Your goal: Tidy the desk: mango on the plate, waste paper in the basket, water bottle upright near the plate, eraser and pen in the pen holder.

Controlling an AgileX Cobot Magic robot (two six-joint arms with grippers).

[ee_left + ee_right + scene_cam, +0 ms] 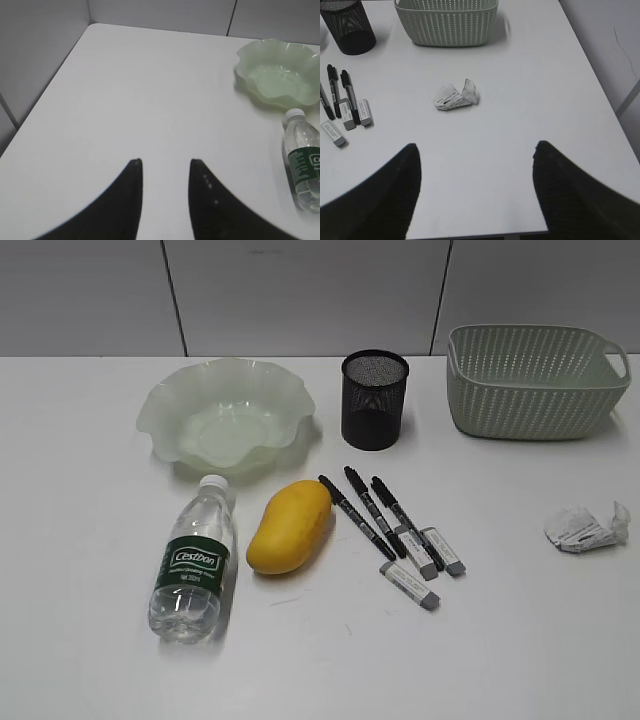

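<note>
Nothing is put away yet, so lots of things can go wrong for us. The mango (pixel 290 528) is smooth and round, so it can slip from our grip or roll when we set it on the plate (pixel 228 418), which sits at 11 o'clock from it. The water bottle (pixel 193 559) lies on its side at 9 o'clock from the mango, and it can roll away or tip over again when we stand it up. Three pens (pixel 370 511) and three erasers (pixel 428 561) lie close together at 3 o'clock from the mango, so we may bump one while grabbing another. The pen holder (pixel 374 398) is narrow and light, and a pen that hits its rim may knock it down. The waste paper (pixel 455 96) is at 6 o'clock from the basket (pixel 446 21), and it is so light that it may pop out when we squeeze it.

Our left gripper (pixel 165 167) is part way open over the bare desk (pixel 130 100), holding nothing and touching nothing. Our right gripper (pixel 476 155) is wide open, holding nothing, with the waste paper at 12 o'clock from it.
</note>
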